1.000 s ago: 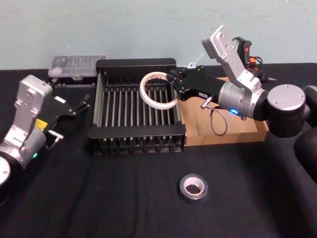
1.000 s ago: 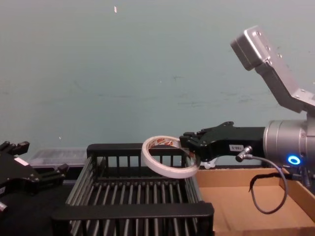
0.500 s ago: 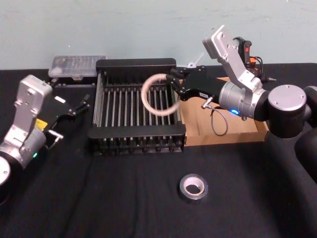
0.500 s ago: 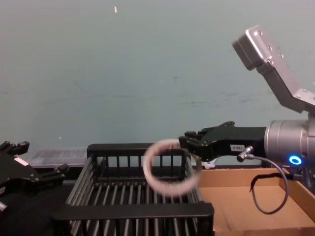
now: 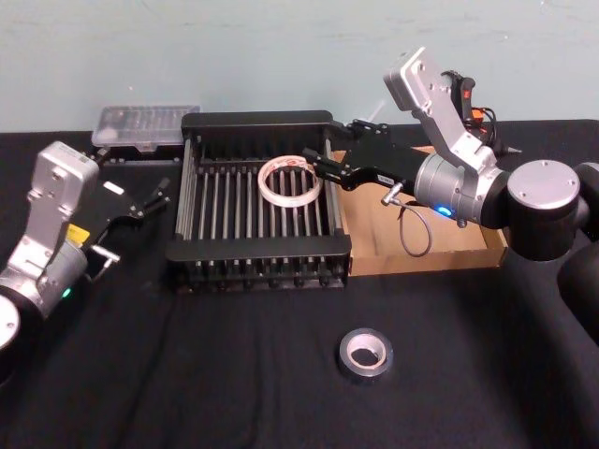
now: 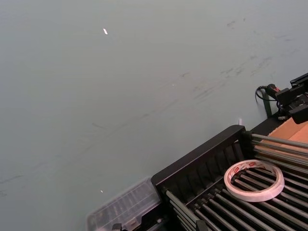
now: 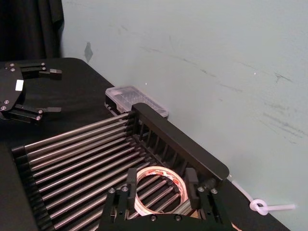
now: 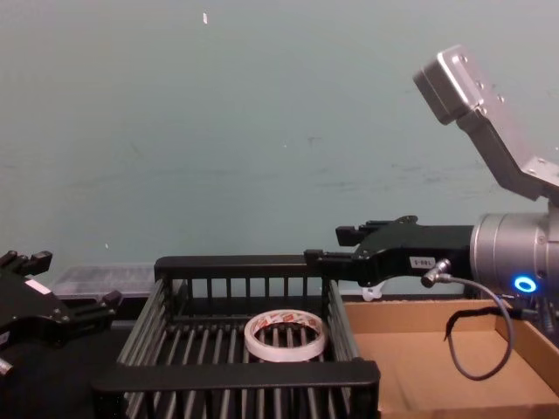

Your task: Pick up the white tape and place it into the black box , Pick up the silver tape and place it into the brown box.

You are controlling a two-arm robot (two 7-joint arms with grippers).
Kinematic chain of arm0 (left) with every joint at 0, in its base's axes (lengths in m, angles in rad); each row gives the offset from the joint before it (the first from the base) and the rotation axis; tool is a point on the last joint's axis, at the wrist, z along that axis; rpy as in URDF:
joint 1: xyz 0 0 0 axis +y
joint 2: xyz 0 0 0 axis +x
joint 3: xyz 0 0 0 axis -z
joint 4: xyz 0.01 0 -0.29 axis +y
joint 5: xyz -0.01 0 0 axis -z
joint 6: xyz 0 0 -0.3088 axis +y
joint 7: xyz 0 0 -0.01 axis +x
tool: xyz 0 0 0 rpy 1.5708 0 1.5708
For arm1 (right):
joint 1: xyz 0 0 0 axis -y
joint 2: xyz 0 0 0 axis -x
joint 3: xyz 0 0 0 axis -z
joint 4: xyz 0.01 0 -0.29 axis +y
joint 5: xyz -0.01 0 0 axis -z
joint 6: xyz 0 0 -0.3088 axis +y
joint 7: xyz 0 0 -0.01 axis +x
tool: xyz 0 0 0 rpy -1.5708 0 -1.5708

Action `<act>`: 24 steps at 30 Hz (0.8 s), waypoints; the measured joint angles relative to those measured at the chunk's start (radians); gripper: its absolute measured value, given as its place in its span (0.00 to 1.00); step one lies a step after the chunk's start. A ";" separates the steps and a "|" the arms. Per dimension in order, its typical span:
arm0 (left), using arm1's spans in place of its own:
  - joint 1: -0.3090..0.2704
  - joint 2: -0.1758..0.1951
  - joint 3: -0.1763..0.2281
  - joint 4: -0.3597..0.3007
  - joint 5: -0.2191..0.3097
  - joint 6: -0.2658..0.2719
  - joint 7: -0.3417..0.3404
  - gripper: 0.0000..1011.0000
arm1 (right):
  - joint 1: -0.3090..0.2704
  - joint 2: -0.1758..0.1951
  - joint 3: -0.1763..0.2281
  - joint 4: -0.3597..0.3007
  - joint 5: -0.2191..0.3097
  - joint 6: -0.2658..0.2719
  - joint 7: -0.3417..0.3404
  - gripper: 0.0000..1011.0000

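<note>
The white tape [image 5: 290, 181] lies flat on the barred floor of the black box [image 5: 257, 120], toward its right side, and shows in the chest view [image 8: 285, 336] and the left wrist view [image 6: 254, 180]. My right gripper [image 5: 329, 142] hovers open just above the box's right rim, over the ring [image 7: 156, 185], touching nothing. The silver tape [image 5: 365, 354] sits on the black cloth near the table's front. The brown box [image 5: 449, 243] stands right of the black one, beneath my right arm. My left gripper [image 5: 153, 197] rests open left of the black box [image 7: 178, 144].
A clear plastic case [image 5: 145, 123] lies behind the black box's left corner. A black and orange tool [image 5: 465, 94] sits at the back right by the wall. A white looped tie [image 7: 262, 207] lies behind the boxes. Black cloth covers the table.
My right gripper has opened and the white tape has dropped from it onto the black box's floor. The left arm has stayed still.
</note>
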 joint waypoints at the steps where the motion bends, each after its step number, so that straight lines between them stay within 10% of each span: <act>1: 0.000 0.000 0.000 0.000 0.000 0.000 0.000 0.99 | 0.000 0.000 0.000 0.000 0.000 0.000 0.000 0.63; 14: 0.000 0.000 0.000 0.000 0.000 0.000 0.000 0.99 | 0.000 0.000 0.000 0.000 0.001 0.000 0.000 0.99; 24: 0.000 0.000 0.000 0.000 0.000 0.000 0.000 0.99 | 0.000 0.000 0.000 0.000 0.001 0.000 0.000 0.99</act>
